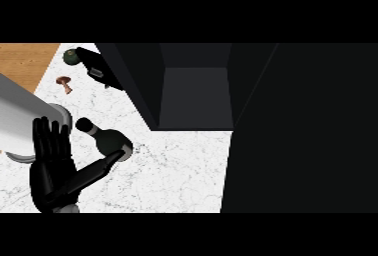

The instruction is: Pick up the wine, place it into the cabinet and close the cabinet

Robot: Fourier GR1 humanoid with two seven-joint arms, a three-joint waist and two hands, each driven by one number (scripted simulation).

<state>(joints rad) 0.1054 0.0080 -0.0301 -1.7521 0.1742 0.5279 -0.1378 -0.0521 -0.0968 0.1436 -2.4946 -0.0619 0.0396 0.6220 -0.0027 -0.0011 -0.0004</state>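
The wine bottle [105, 138] is dark, with its neck pointing up-left, and sits on the white marble counter [170, 170] just left of the cabinet. My left hand [53, 170] is beside it at the lower left, open with straight fingers pointing up the view. Its thumb [100, 167] stretches right and reaches the bottle's lower side without curling round it. The dark cabinet [196, 90] stands open at the top centre, with a bare-looking shelf inside. Its wide black door [303, 130] fills the right side. My right hand does not show.
A large grey cylindrical shape [22, 120] lies at the left edge behind my hand. A brown mushroom [65, 83] and a green round item [71, 56] lie at the back left, near a black panel [96, 67] by the cabinet.
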